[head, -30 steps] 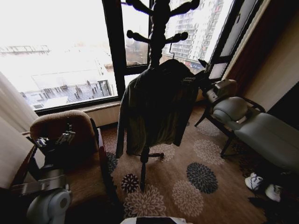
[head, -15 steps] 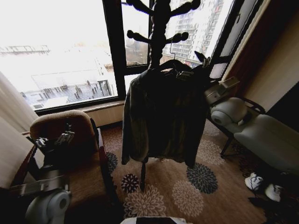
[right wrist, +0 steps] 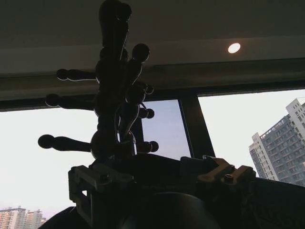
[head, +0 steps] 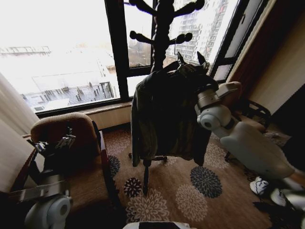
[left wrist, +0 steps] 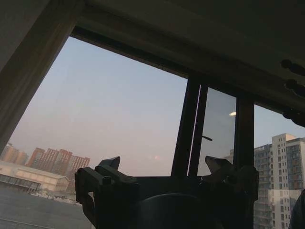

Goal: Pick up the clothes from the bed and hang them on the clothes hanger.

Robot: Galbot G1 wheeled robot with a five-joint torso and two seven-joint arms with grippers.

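The jacket is hanging dark and backlit against the tall dark coat stand at the window, draping from about the level of the stand's lower pegs down toward the floral carpet. The right claw is sitting at the jacket's collar, at roughly 1 o'clock from the garment's middle, with the white right arm reaching in from 4 o'clock and crossing in front of the jacket's right edge. The right claw's fingers are spread, not clamped on anything; in the right wrist view they are showing only as dark silhouettes with the stand's knobbed pegs rising directly beyond them, and a thin hook is just showing above the collar. The left claw is resting low at 8 o'clock, over the brown upholstered armchair, well apart from the jacket; in the left wrist view its two fingers are standing wide with nothing between them, pointing up at the window frame. A pair of white shoes is lying on the carpet at 4 o'clock.
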